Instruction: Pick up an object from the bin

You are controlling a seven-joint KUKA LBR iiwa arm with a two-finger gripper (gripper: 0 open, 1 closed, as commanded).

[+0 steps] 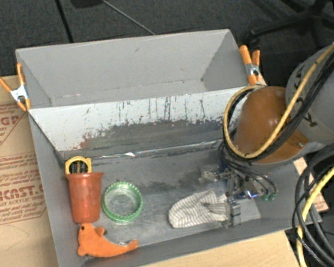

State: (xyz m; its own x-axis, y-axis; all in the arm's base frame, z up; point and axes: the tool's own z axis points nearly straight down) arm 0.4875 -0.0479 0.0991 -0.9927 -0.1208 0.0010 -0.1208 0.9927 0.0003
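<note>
My gripper [234,199] is low in the bin's front right corner, under the orange wrist cover. It sits at the right end of a crumpled white and grey cloth [191,212] that lies on the bin floor. The gripper touches or overlaps the cloth's right edge, and that end of the cloth is partly hidden by it.
Along the left side lie a yellow tape measure [77,166], an orange cup [85,196] on its side, a green glass dish [122,202] and an orange toy animal [102,244]. The arm and its cables cover the bin's right wall.
</note>
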